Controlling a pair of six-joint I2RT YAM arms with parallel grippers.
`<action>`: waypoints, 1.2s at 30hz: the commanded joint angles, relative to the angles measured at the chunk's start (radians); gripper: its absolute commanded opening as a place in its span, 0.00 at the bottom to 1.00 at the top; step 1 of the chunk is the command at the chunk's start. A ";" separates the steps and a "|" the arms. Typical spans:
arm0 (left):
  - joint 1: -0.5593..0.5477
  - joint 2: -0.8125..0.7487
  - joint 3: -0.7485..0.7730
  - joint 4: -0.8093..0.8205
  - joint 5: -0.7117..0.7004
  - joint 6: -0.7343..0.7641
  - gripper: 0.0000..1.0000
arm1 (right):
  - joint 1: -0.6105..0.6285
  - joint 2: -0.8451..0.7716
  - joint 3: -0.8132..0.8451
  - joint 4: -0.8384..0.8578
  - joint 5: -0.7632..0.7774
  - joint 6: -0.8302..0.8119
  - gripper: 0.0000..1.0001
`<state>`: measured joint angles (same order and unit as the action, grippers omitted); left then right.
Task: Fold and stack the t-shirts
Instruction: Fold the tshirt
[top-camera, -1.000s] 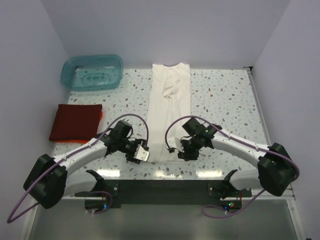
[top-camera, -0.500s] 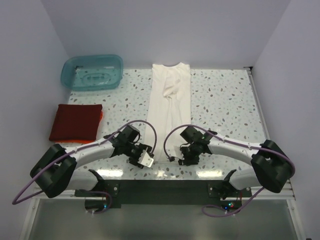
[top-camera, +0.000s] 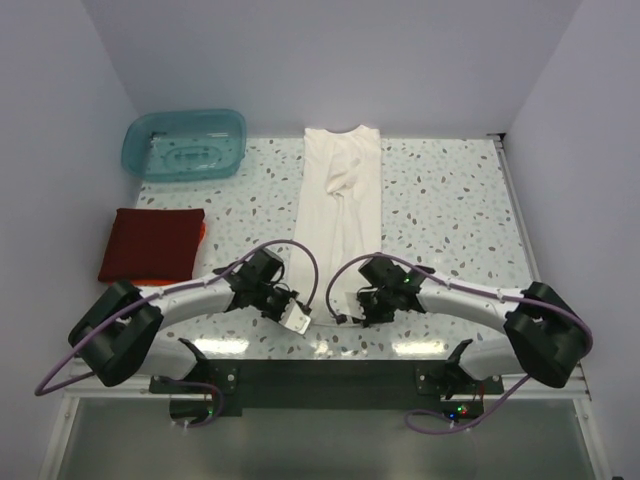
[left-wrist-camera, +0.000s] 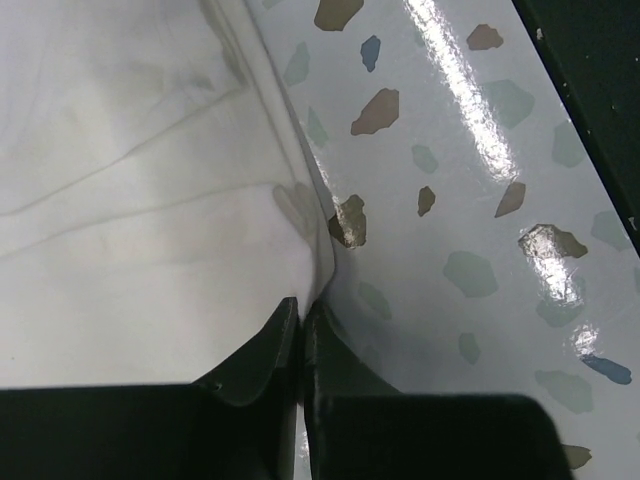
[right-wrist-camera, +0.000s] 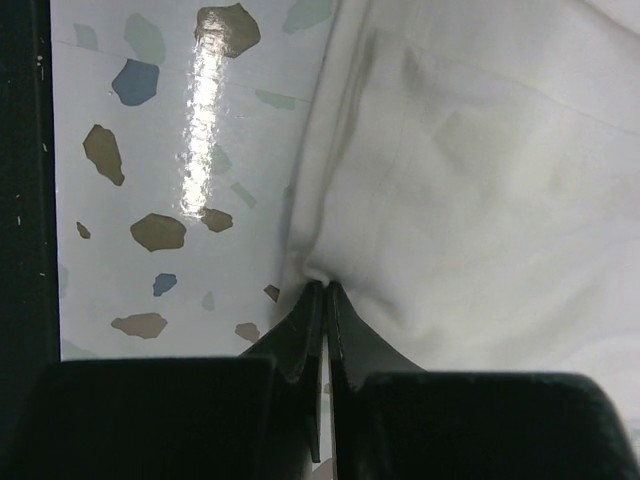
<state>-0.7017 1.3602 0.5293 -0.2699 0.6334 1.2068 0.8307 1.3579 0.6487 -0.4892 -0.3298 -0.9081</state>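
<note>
Left fingers (left-wrist-camera: 258, 355) and right fingers (right-wrist-camera: 296, 342) pinched shut on cream t-shirt (top-camera: 338, 215) hem, speckled table (top-camera: 450, 200), lilac walls (top-camera: 330, 60)

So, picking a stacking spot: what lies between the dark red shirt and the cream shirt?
Top view: bare speckled table, with the left arm's cable looping over its near part.

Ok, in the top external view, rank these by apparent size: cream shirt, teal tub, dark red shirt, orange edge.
1. cream shirt, clearly largest.
2-3. teal tub and dark red shirt: too alike to rank.
4. orange edge, only a sliver.
</note>
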 joint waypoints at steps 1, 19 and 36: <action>-0.019 -0.019 0.018 -0.054 0.003 0.023 0.02 | 0.033 -0.028 -0.047 -0.021 0.025 0.008 0.00; -0.062 -0.049 0.063 -0.157 0.028 -0.007 0.00 | 0.125 -0.128 -0.052 -0.110 -0.032 0.083 0.69; -0.064 -0.042 0.049 -0.109 0.028 -0.035 0.00 | 0.143 -0.051 -0.083 -0.045 0.078 0.110 0.00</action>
<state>-0.7624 1.3117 0.5587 -0.4084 0.6289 1.1881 0.9668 1.2785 0.5938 -0.5247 -0.2783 -0.8154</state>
